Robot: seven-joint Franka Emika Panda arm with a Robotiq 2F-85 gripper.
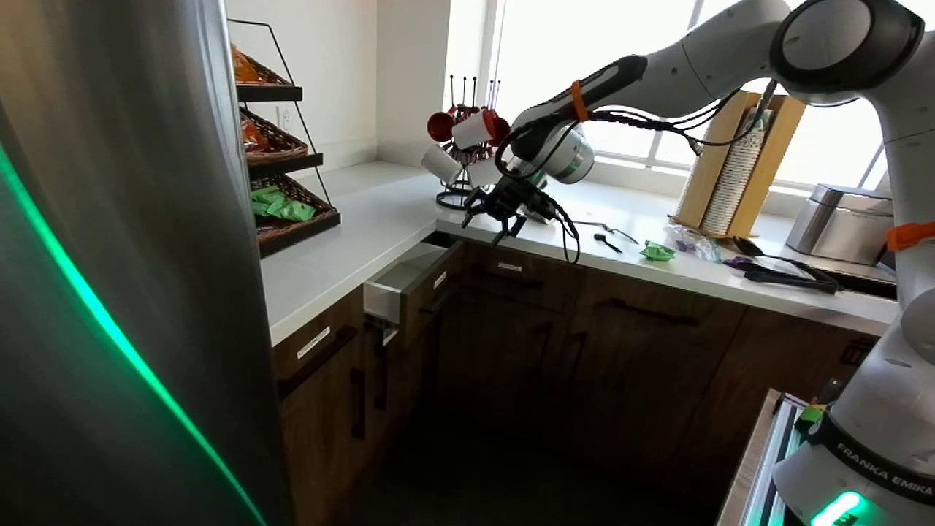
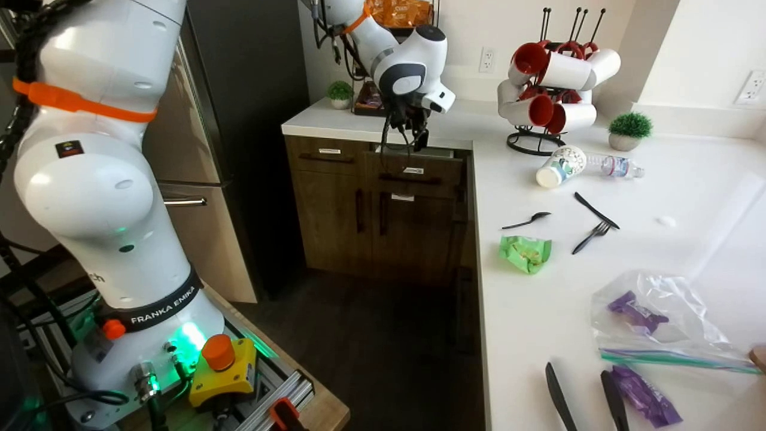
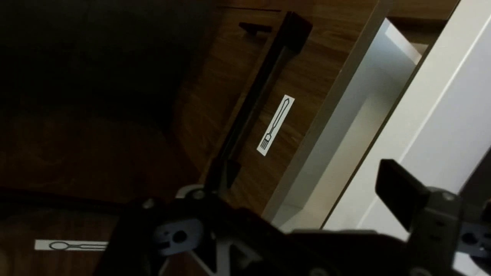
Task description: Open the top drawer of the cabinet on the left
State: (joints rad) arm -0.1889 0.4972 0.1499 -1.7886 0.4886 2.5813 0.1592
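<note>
As the jaws gape empty, the part-open, fork-labelled top drawer [image 3: 301,117] is best hooked from inside and pulled squarely.

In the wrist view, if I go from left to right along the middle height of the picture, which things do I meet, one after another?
(Far left too dark to tell) → cabinet wood → dark bar handle → label with a drawn fork → top drawer's wooden front → drawer's pale inside → white countertop.

The countertop [image 2: 556,305] carries three baskets [image 1: 281,150], two potted plants [image 2: 629,127], one cup [image 2: 561,168], one bottle [image 2: 616,166]. Below its edge is one pulled-out drawer [image 1: 421,294].
</note>
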